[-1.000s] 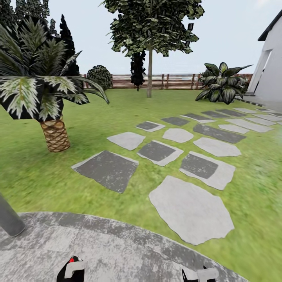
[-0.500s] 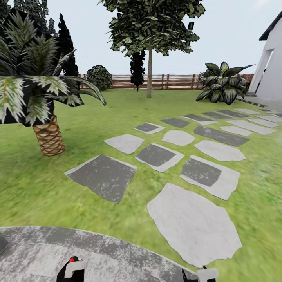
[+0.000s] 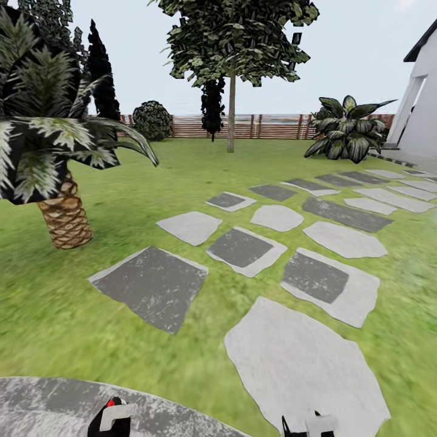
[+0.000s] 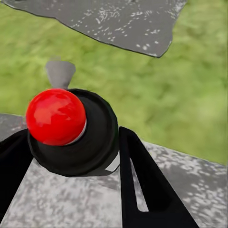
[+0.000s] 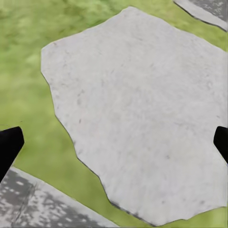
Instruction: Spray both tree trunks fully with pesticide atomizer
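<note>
"Where are my hands?"

"Both sit low in front of you, at the bottom of the head view. Your left gripper (image 3: pixel 114 420) is on your left side and your right gripper (image 3: pixel 309 425) is on your right. Both point forward and down."

"Is the left one holding something?"

"Yes. Its two black fingers (image 4: pixel 137 180) sit on each side of the atomizer (image 4: pixel 56 116), close against it."

"And the right one?"

"Its jaws are wide apart. You can just see the black fingertips (image 5: pixel 9 142) at the two edges of the right wrist view, with nothing between them."
</note>
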Robot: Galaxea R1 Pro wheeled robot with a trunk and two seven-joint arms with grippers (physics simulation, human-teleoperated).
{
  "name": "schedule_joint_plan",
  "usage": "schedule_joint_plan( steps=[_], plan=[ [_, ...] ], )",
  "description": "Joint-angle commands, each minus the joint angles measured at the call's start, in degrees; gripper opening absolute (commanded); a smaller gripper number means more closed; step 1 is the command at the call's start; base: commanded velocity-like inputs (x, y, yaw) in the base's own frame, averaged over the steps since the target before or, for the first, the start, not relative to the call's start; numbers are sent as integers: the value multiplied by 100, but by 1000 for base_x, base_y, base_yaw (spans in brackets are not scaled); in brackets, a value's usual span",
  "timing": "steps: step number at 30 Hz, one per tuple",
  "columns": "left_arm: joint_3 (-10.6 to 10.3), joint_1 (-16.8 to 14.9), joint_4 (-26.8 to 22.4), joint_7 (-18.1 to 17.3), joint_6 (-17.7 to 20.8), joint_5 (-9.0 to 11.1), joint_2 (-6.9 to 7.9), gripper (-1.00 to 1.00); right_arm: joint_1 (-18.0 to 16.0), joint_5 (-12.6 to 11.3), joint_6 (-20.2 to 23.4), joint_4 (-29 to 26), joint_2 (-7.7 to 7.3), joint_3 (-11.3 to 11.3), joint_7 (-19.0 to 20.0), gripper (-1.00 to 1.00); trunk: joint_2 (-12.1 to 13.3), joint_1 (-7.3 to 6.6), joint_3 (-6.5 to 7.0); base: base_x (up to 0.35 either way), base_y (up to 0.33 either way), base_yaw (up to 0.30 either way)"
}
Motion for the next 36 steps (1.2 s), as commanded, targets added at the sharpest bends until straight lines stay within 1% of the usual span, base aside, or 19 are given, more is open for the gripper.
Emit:
schedule_joint_plan(
  steps=[1, 36],
  plan=[
    [0, 0, -1, -1, -1, 0, 2, -100, 0, -4, 0, -8, 0, 0, 0, 100, 0, 0, 0, 339, -72, 0],
    [-6, 0, -1, 1, 6, -7, -2, -100, 0, -1, 0, 14, 0, -19, -9, 100, 0, 0, 0, 339, -72, 0]
  ],
)
